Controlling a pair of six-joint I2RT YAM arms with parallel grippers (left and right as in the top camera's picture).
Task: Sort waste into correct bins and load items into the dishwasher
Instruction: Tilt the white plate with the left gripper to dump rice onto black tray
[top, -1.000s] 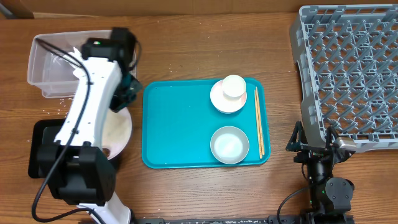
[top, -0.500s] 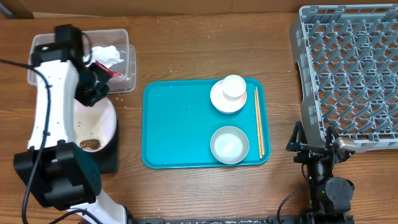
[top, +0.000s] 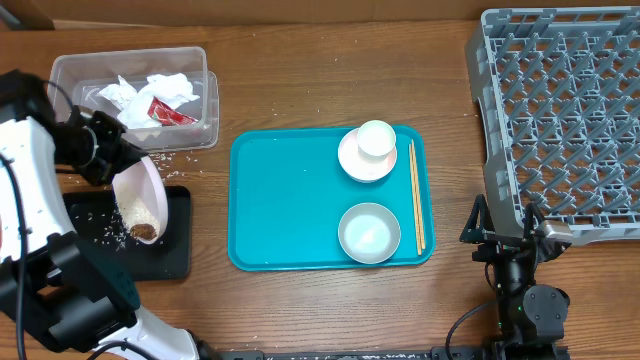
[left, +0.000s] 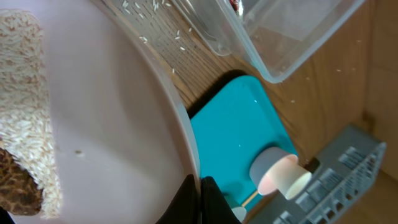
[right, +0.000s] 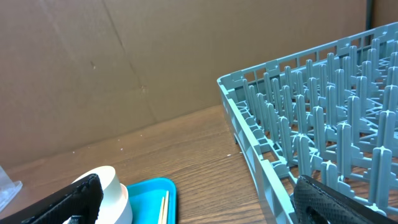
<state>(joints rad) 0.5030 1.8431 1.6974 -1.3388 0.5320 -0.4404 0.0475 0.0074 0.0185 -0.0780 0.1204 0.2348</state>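
My left gripper (top: 112, 160) is shut on the rim of the round white plate (top: 140, 198) and holds it tilted over the shallow black tray (top: 172, 255). Rice grains and a brown food scrap (top: 144, 232) lie at the plate's low edge; both show in the left wrist view, the rice (left: 25, 124) and the scrap (left: 15, 193), with the fingers (left: 200, 202) pinching the rim. The clear tub (top: 205, 100) holds white tissue (top: 165, 88) and a red wrapper (top: 167, 113). My right gripper (top: 505, 237) is open and empty beside the grey dish rack (top: 560, 115).
The teal tray (top: 290, 200) holds a small white cup (top: 376, 138) standing in a white bowl (top: 352, 162), another white bowl (top: 369, 232) and wooden chopsticks (top: 415, 195). Loose rice grains lie on the table by the tub. The rack's edge (right: 249, 134) shows on the right of the right wrist view.
My left arm has swung left and forward with the plate, still over the black tray, and tilted it steeply. The tub's contents are now uncovered. The right arm is still.
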